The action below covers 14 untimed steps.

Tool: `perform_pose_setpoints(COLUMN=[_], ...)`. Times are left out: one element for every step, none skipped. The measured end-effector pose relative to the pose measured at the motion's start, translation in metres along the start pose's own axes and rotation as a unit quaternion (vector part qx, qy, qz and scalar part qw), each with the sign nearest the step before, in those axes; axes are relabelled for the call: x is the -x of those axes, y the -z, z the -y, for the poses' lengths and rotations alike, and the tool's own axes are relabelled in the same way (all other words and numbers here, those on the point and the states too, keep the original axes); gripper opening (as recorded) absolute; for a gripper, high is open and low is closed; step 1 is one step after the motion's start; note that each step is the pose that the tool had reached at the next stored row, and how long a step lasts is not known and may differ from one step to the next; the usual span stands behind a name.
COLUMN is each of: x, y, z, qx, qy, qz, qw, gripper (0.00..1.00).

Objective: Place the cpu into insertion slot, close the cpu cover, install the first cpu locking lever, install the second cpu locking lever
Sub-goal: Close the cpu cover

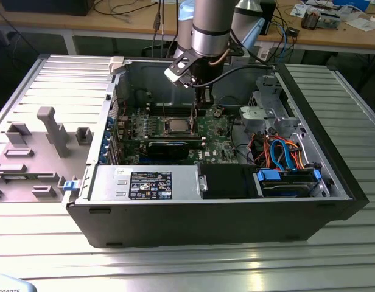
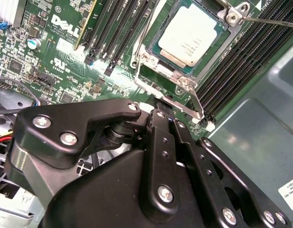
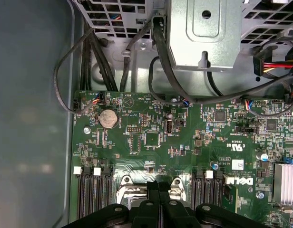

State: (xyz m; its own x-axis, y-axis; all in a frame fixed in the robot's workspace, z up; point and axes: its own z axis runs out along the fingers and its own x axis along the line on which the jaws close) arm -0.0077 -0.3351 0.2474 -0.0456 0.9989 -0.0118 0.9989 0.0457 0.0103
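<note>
The gripper [image 2: 168, 118] reaches down into the open computer case [image 1: 206, 225], its jaws together. The tips sit right at the raised cpu cover that stands along one edge of the socket. I cannot tell whether they press on the cover or hover just above it. The closed jaws likely serve as a narrow pusher to swing the cover down.

Just beyond, the cpu [image 2: 194, 34] lies flat in its slot, silver top up. The cpu cover [image 2: 163, 66] still stands open beside it, so only the seating looks done. A locking lever [image 2: 270, 21] stretches away from the far corner of the socket, apparently not yet latched.

Around the socket spreads the green motherboard [image 3: 151, 137], then a metal drive cage [image 3: 208, 33] with cables.

The case rests on a ribbed metal surface [image 1: 175, 267], beside a grey fixture plate [image 1: 47, 134] on the exterior view's left. Behind stands a cluttered wooden surface [image 1: 333, 36].
</note>
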Motion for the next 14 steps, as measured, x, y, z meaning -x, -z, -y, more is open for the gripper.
perform_pose_setpoints(x=[0.0, 0.0, 0.0, -0.0001, -0.0001, -0.0001, -0.0001, -0.0001, -0.0001, -0.0002, -0.0002, -0.0003, -0.0003, -0.0003], y=[0.0, 0.0, 0.0, 0.0, 0.0, 0.0, 0.0, 0.0, 0.0, 0.0, 0.0, 0.0, 0.0001, 0.0001], z=[0.0001, 0.0005, 0.0008, 0.001, 0.0013, 0.0017, 0.0019, 0.0023, 0.003, 0.0036, 0.0042, 0.0054, 0.0063, 0.0068], qx=[0.0, 0.0, 0.0, 0.0, 0.0, 0.0, 0.0, 0.0, 0.0, 0.0, 0.0, 0.0, 0.0, 0.0], qy=[0.0, 0.0, 0.0, 0.0, 0.0, 0.0, 0.0, 0.0, 0.0, 0.0, 0.0, 0.0, 0.0, 0.0], qz=[0.0, 0.0, 0.0, 0.0, 0.0, 0.0, 0.0, 0.0, 0.0, 0.0, 0.0, 0.0, 0.0, 0.0], qw=[1.0, 1.0, 1.0, 1.0, 1.0, 1.0, 1.0, 1.0, 1.0, 1.0, 1.0, 1.0, 1.0, 1.0], gripper=[0.11, 0.11, 0.11, 0.11, 0.11, 0.11, 0.11, 0.11, 0.11, 0.11, 0.11, 0.11, 0.11, 0.11])
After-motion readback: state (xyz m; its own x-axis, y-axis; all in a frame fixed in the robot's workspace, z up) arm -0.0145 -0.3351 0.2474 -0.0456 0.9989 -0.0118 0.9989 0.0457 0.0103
